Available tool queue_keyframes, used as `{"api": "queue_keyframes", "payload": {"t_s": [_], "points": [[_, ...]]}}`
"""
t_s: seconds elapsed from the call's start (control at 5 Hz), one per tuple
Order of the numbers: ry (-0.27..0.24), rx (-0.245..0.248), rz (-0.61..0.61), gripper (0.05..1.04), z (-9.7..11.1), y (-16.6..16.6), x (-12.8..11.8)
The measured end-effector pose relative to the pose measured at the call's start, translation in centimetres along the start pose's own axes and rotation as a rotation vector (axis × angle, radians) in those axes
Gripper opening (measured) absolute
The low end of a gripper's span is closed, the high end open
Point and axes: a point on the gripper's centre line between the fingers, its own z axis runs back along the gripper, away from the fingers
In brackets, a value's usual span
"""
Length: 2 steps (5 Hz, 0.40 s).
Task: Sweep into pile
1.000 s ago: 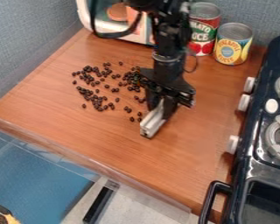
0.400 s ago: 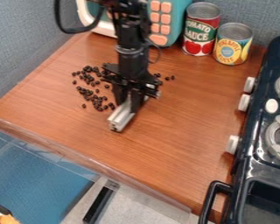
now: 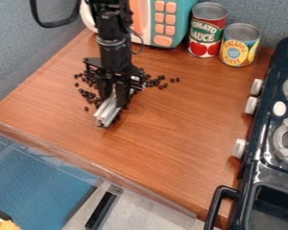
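Dark beans (image 3: 88, 94) lie scattered on the wooden bench (image 3: 170, 139), in front of the left end of the toy microwave (image 3: 183, 22). Most of these sit in a loose, uneven patch, with one bean a little apart on the side away from the microwave.

Next comes the black arm (image 3: 114, 51), which hangs down in front of the microwave and hides part of it. At its lower end, the hand (image 3: 112, 99) is clamped on a silver metal bar (image 3: 107, 112), whose visible end points away from the microwave. Some beans show beside the bar and others may be hidden behind the hand.

More beans trail out in front of the microwave's orange buttons (image 3: 165, 18), the last few spaced apart.

Just right of the microwave stands a red can (image 3: 207, 30), and beyond it a yellow can (image 3: 240, 47). Well right of the microwave is a dark toy stove (image 3: 260, 164) with white knobs (image 3: 251, 105).
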Motion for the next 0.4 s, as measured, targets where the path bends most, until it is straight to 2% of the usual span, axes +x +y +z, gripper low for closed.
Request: {"api": "queue_keyframes", "payload": {"t_s": [0.2,0.4], "points": [[-0.007,-0.002,0.037,0.359,-0.1,1.1,-0.2],[-0.067,-0.024,0.016,0.359,2.2,1.0,-0.4]]}}
